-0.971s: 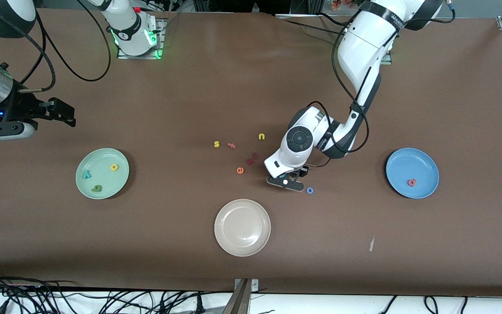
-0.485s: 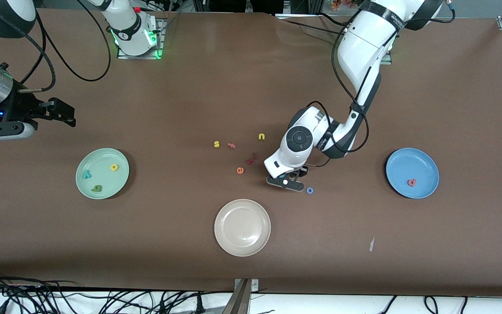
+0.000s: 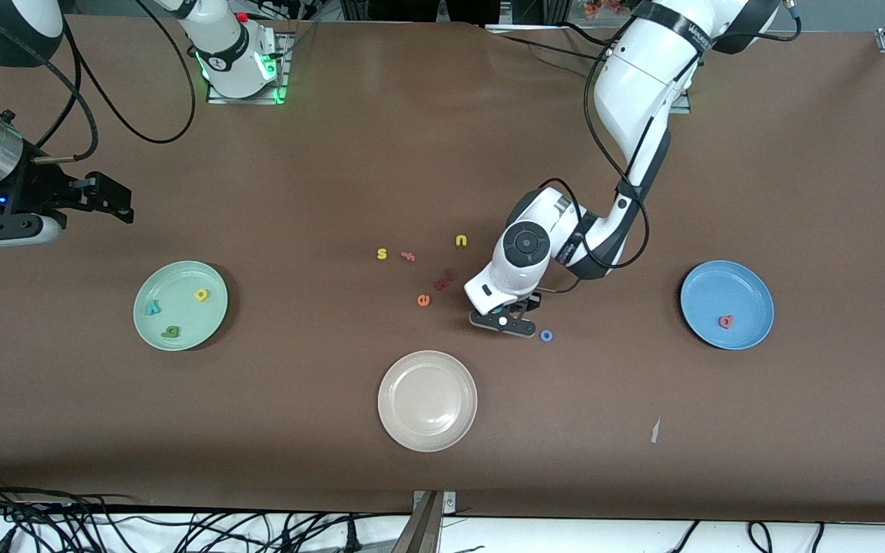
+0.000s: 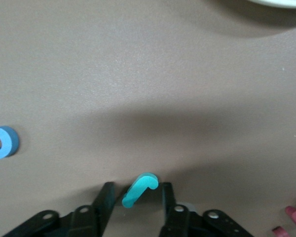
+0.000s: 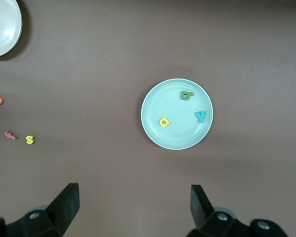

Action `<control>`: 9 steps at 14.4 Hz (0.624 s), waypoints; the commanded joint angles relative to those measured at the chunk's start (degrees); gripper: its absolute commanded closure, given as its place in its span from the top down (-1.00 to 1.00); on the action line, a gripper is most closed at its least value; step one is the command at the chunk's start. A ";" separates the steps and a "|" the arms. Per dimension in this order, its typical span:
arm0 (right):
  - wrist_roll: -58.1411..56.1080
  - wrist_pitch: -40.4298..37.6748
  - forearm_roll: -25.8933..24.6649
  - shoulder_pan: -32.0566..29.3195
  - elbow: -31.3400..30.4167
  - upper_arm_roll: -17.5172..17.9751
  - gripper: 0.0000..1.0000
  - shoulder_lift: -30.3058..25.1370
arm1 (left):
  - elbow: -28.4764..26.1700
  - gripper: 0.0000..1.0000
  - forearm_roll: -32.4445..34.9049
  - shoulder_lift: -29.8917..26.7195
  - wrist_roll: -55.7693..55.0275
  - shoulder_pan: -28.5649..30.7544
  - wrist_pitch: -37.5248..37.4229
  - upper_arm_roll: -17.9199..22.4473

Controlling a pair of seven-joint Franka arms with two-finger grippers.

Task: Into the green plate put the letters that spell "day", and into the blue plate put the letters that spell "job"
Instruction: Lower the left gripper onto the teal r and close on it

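Working "job": my left gripper point(image 4: 136, 200) is straddling the teal j point(image 4: 139, 189) on the table, fingers spread just beside it, needing squeeze, lift, carry to blue plate point(image 3: 750, 283); right gripper point(image 5: 133, 202) waiting, spread wide.

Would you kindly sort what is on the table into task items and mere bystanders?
Task items:
- pale mint-green plate holding yellow, dark green and teal y letters
- mid-blue plate holding salmon-red letter
- teal hook-shaped j
- blue ring o

Bystanders:
- beige-white plate
- yellow s
- yellow u
- orange e
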 commanded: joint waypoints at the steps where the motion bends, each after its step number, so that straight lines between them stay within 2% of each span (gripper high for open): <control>1: 0.09 -0.68 -0.27 0.33 0.55 -0.28 1.00 0.05 | 1.95 -0.24 -0.30 1.93 -1.05 -0.75 -0.01 0.04; 9: 0.27 -0.68 -0.27 0.42 0.55 -0.28 1.00 0.05 | 2.13 -0.48 0.14 2.81 -1.40 -0.75 0.43 0.13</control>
